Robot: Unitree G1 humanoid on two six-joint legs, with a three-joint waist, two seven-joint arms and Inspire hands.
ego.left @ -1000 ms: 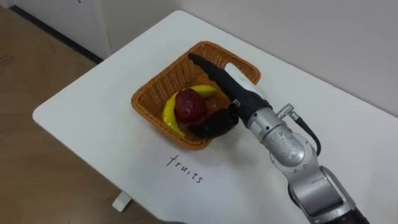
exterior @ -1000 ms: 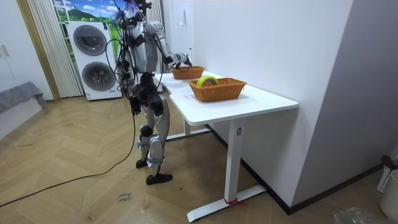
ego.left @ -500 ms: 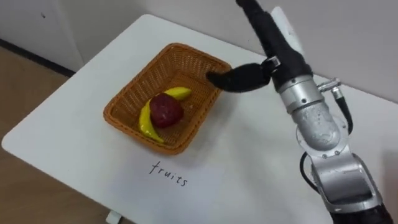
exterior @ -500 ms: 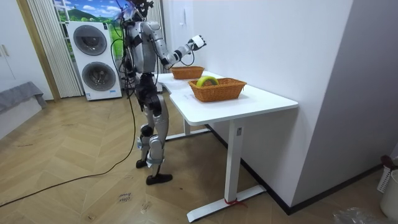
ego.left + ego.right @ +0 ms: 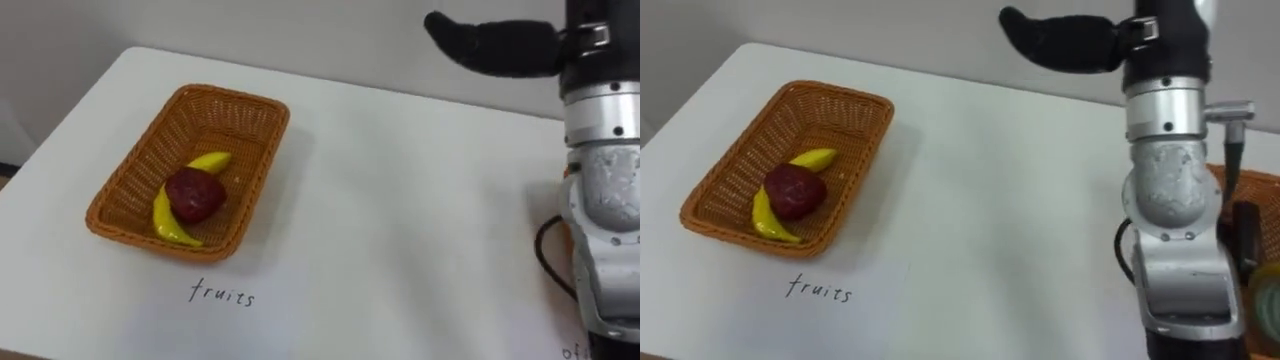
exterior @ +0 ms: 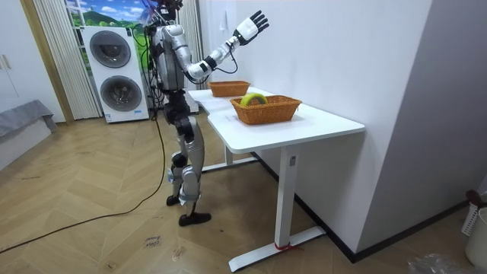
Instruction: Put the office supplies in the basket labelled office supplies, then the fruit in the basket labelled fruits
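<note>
**A:** Where is the right robot hand (image 6: 253, 27)?

**B:** It is held high above the bench (image 5: 400, 220), well clear of everything on it. In the room view the arm slants up toward the wall. The fingers are spread straight and hold nothing. From the head camera, its dark thumb points left along the top edge.

**A:** And the fruit?

**B:** It is in the basket (image 5: 215, 120) on the robot's left side of the bench. A banana (image 5: 170, 222) lies along the bottom, and a dark red fruit (image 5: 195, 193) rests on top of its middle. Both are fully inside the rim.

**A:** Is anything near that basket?

**B:** A handwritten word (image 5: 223, 294) sits on the bench just in front of it. The surface between the basket and the arm is bare white.

**A:** What about the other one?

**B:** The second basket (image 6: 266, 113) stands further along the bench, nearer the room camera and apart from the first. Something yellow-green (image 6: 253, 98) shows above its rim, but I cannot tell what it is.

**A:** Where does the robot stand?

**B:** It stands upright on the wooden floor at the bench's far end, with the stacked washing machines (image 6: 112, 49) behind it.
</note>
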